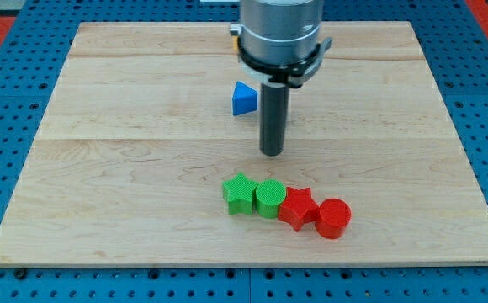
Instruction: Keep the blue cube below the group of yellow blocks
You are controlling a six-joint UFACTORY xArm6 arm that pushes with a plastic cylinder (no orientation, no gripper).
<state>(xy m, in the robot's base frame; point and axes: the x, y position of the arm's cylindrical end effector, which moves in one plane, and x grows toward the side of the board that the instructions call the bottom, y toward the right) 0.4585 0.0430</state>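
My tip (272,152) rests on the wooden board (126,168) near its middle. A blue triangular block (243,98) lies just to the upper left of the rod, close to it but apart from the tip. No blue cube shows in the camera view, and only part of a yellow block shows at the left edge of the arm's body; the arm's body hides part of the board's top middle.
A row of blocks lies below the tip: a green star (239,194), a green cylinder (270,199), a red star (298,207) and a red cylinder (333,218), each touching its neighbour. Blue pegboard (8,67) surrounds the board.
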